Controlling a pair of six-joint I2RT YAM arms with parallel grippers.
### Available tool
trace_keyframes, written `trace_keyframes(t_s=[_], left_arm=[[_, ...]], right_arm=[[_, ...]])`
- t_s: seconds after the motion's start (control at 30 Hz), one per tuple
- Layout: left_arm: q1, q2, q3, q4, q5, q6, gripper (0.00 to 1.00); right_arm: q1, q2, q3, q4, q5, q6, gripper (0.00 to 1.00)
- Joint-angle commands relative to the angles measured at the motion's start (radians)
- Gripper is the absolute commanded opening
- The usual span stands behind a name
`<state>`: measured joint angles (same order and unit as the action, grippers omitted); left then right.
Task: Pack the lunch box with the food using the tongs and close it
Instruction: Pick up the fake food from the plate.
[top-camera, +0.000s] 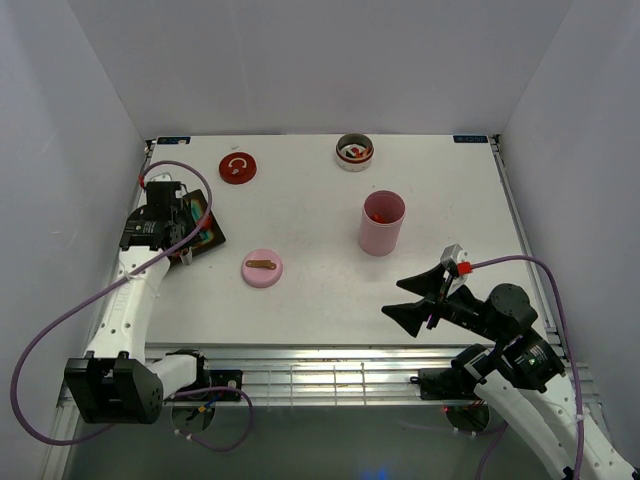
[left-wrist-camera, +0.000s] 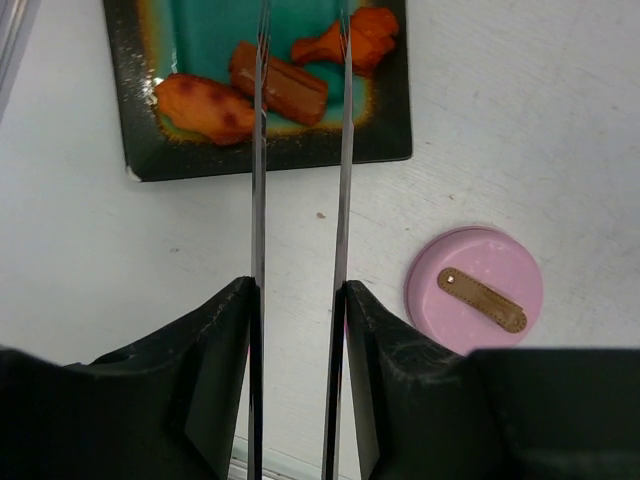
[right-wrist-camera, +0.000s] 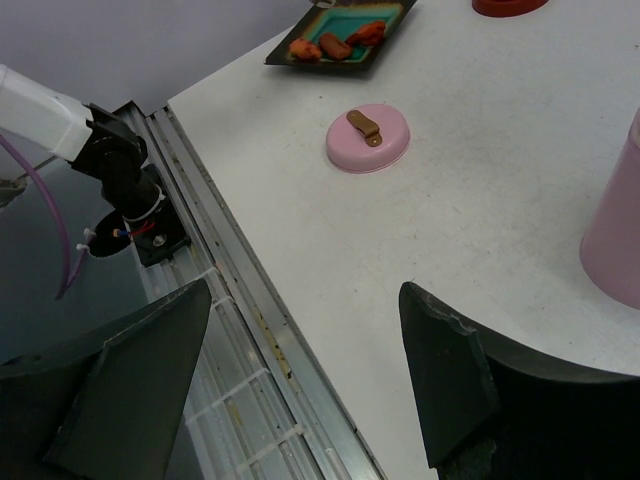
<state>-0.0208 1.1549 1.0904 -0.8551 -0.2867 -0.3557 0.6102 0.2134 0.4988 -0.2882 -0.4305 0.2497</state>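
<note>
Left wrist view: left gripper (left-wrist-camera: 297, 330) pinching the thin, springy tongs (left-wrist-camera: 257, 200) over 3 light, probably slick food pieces (left-wrist-camera: 295, 90), best nipped mid-body; right gripper (right-wrist-camera: 305, 290) spread, empty.

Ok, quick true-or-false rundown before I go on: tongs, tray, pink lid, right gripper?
1. The left gripper holds the tongs. True.
2. The tongs' tips reach over the pink container. False: they reach over the black tray, above the orange food pieces.
3. The pink lid sits on the pink container. False: it lies on the table, apart from it.
4. The right gripper is open and empty. True.
5. Something red lies inside the pink container. True.
</note>
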Motion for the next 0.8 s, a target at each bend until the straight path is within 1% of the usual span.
trace_keyframes(t_s=[0.0, 0.07, 0.17, 0.23, 0.33, 0.47, 0.77], left_arm=[[-0.001, -0.044, -0.024, 0.091, 0.151, 0.067, 0.52], [-0.001, -0.035, -0.024, 0.096, 0.182, 0.113, 0.53], [-0.001, 0.026, 0.015, 0.073, 0.158, 0.141, 0.52], [0.001, 0.067, 0.048, 0.060, 0.113, 0.152, 0.52], [-0.001, 0.091, 0.089, 0.070, 0.089, 0.164, 0.53], [-0.001, 0.111, 0.115, 0.073, 0.110, 0.184, 0.54], [-0.001, 0.097, 0.045, 0.070, 0.156, 0.207, 0.55]], right_arm=[[0.005, -0.017, 0.024, 0.027, -0.017, -0.020, 0.82], [0.005, -0.020, 0.026, 0.026, -0.017, -0.018, 0.82], [0.005, -0.017, 0.026, 0.026, -0.014, -0.020, 0.82], [0.005, -0.017, 0.026, 0.024, -0.016, -0.021, 0.82], [0.005, -0.017, 0.026, 0.024, -0.016, -0.020, 0.82], [0.005, -0.016, 0.026, 0.024, -0.016, -0.020, 0.82], [0.005, -0.009, 0.018, 0.035, -0.013, -0.020, 0.82]])
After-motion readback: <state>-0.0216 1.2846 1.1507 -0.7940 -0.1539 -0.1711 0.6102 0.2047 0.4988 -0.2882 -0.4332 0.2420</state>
